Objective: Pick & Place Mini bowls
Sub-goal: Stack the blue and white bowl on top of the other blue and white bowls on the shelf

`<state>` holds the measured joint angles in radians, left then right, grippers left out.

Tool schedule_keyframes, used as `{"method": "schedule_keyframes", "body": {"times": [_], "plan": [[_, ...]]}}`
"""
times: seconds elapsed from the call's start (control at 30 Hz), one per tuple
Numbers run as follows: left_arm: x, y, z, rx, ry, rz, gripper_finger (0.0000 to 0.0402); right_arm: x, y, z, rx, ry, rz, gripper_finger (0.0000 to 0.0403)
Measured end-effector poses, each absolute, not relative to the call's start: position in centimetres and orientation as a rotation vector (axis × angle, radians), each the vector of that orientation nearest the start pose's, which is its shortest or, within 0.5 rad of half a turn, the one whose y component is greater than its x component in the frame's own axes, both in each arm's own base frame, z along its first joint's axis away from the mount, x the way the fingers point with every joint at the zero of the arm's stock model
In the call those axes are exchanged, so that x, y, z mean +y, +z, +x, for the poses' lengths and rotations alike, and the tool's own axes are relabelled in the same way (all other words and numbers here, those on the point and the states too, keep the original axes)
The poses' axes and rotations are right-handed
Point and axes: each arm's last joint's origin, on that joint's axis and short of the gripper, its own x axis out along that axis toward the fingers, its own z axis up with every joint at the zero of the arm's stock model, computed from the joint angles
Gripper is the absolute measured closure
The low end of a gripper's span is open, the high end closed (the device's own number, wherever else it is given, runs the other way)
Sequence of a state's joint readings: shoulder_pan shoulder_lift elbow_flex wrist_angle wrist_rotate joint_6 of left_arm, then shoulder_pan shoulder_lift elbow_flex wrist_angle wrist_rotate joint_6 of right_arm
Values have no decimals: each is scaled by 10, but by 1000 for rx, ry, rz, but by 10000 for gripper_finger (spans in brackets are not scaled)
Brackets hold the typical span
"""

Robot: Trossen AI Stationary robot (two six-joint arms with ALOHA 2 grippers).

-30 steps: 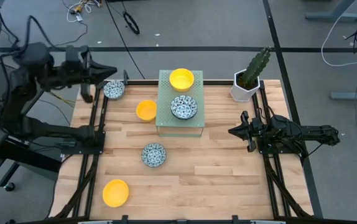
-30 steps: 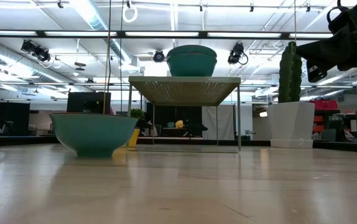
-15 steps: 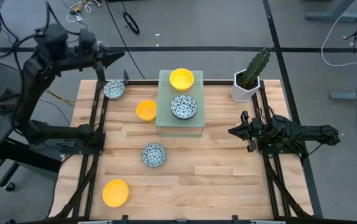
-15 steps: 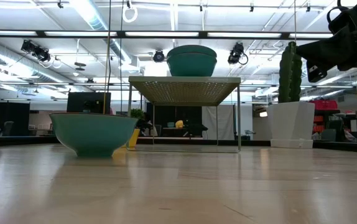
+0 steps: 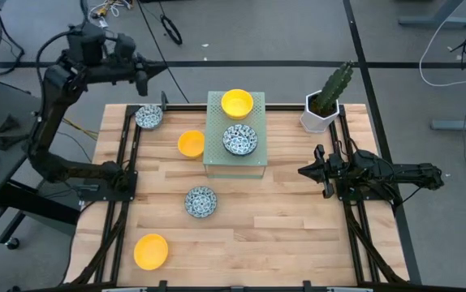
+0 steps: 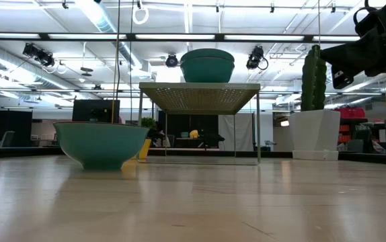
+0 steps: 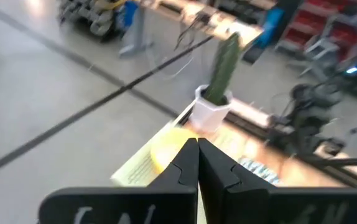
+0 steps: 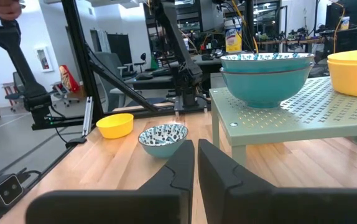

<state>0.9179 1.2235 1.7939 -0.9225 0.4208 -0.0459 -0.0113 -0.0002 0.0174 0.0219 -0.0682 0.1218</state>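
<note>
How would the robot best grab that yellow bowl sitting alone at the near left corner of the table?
Probably by its rim. The yellow bowl sits upright and open on the table with nothing close, so a claw could come straight down, one finger inside the wall, one outside.

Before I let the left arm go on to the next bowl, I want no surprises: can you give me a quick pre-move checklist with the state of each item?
1. Left end effector empty: ok, its fingers are shut together with nothing between them.
2. Left arm clear of the table: ok, it hangs beyond the far left corner.
3. Right end effector out of the way: ok, parked at the right edge, slightly open and empty.
4. Patterned bowl at the far left corner reachable: ok, upright, nothing on it.
5. Room on the green stand: cannot tell; a yellow bowl and a patterned stack already fill most of it.
</note>
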Motion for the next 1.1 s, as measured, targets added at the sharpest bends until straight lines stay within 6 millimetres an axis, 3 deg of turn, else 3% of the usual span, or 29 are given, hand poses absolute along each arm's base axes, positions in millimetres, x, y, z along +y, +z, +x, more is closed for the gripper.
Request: {"method": "schedule_keyframes", "body": {"times": [0.57,1.1], "plan": [[149,456,140,721,733,-452,400,1,172,96,-36,60,120,376],[151,430,165,978,853,-441,399,1,172,96,-36,59,120,376]]}}
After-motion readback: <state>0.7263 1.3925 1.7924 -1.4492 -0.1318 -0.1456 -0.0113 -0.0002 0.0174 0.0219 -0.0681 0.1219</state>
